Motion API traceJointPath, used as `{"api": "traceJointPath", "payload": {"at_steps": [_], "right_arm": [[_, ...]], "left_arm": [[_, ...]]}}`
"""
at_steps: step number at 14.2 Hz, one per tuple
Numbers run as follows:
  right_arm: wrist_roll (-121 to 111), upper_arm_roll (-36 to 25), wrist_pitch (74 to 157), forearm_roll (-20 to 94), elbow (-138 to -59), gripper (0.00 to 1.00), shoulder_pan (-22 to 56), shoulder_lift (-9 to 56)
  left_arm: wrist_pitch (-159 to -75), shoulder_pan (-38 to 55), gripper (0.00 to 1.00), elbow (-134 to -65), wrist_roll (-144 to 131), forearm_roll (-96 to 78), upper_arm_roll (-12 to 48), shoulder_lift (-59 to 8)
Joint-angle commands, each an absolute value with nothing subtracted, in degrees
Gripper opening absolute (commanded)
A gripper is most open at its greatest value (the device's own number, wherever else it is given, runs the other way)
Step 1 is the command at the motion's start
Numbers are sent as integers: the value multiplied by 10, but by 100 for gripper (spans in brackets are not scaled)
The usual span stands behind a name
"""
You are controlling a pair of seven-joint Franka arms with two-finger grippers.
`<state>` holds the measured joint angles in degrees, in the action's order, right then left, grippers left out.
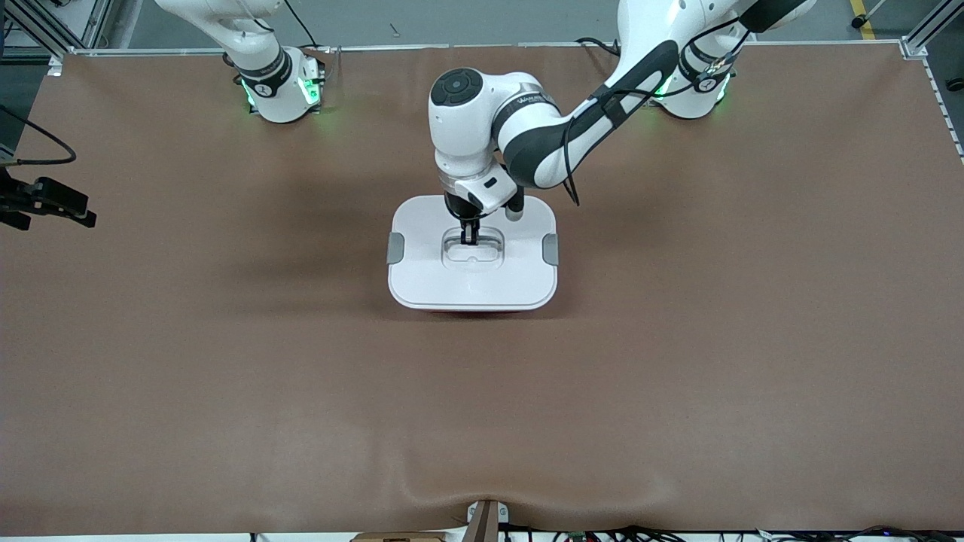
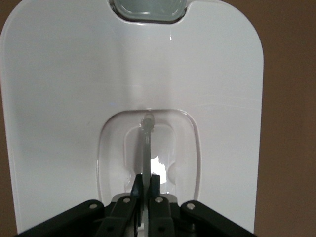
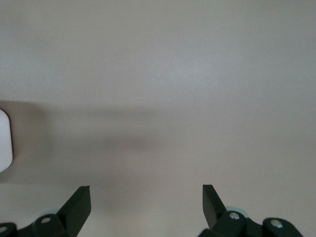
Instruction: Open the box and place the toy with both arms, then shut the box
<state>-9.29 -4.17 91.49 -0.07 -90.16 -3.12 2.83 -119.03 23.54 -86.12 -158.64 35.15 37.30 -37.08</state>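
Observation:
The box [image 1: 422,278] stands in the middle of the table with its white lid [image 2: 64,89] on and a grey clip at each end [image 1: 395,248]. My left gripper [image 1: 470,239] reaches down into the lid's recessed centre. In the left wrist view it [image 2: 146,180] is shut on the thin upright handle [image 2: 146,143]. My right gripper [image 3: 146,190] is open over bare table with nothing between its fingers; a white corner of the box [image 3: 4,140] shows at the edge of its view. The toy is out of view.
Brown table cover [image 1: 678,361] spreads all round the box. My black right gripper with its cable [image 1: 53,202] juts in at the left edge of the front view. Both arm bases [image 1: 282,90] stand along the edge farthest from the front camera.

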Motion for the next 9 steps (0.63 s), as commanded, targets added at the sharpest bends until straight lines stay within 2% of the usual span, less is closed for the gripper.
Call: {"api": "traceJointPath", "payload": {"at_steps": [1, 3, 4, 5, 6, 7, 9], "right_arm": [[-94, -40, 913, -3, -895, 100, -33, 27], [-94, -40, 907, 1, -897, 100, -33, 26], [-94, -40, 907, 2, -897, 100, -33, 25], [-93, -40, 907, 2, -897, 100, -33, 24], [-94, -40, 909, 4, -897, 100, -33, 24], [-94, -40, 911, 6, -896, 100, -33, 22], [-94, -40, 913, 6, -894, 100, -33, 18]], "left_arm": [[-1179, 238, 0, -879, -1688, 380, 374, -358], [-1179, 238, 0, -878, -1687, 380, 374, -358], [-1179, 238, 7, -878, -1684, 380, 374, -357], [-1175, 238, 57, -879, -1681, 381, 374, -356], [-1170, 238, 89, -875, -1679, 386, 374, -356], [-1168, 237, 100, -871, -1679, 388, 374, -356], [-1168, 236, 100, -859, -1665, 388, 374, -355]]}}
